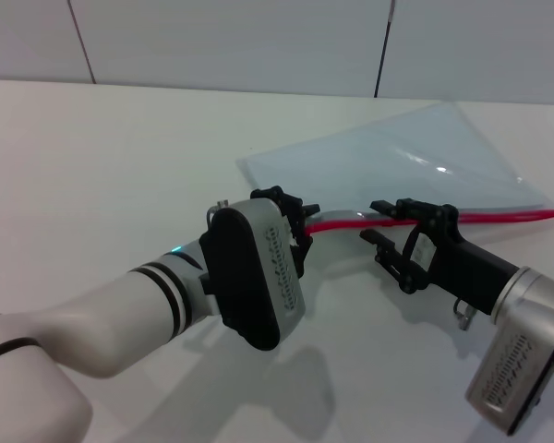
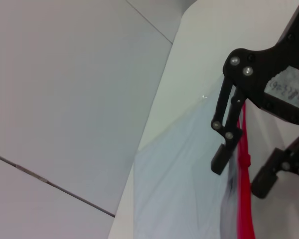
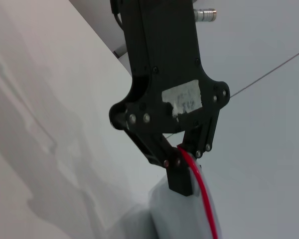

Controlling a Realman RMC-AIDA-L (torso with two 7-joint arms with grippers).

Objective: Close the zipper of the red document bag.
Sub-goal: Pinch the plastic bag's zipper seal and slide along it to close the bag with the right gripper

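The document bag (image 1: 425, 157) lies on the white table with its near edge held up, a translucent pale-blue pouch. Its zipper (image 1: 499, 218) is a red strip along the edge nearest me. My left gripper (image 1: 300, 226) is shut on the zipper's left end at the bag's corner. The right wrist view shows this grip: the left gripper (image 3: 187, 167) pinches the zipper (image 3: 204, 199) where the bag (image 3: 174, 219) begins. My right gripper (image 1: 377, 221) stands open a little further right, one finger on each side of the strip. In the left wrist view, the right gripper (image 2: 244, 172) straddles the zipper (image 2: 245, 209).
The white table (image 1: 120, 157) stretches left and toward me from the bag. A pale panelled wall (image 1: 258, 37) rises behind the far edge. The bag's far corner reaches close to that edge.
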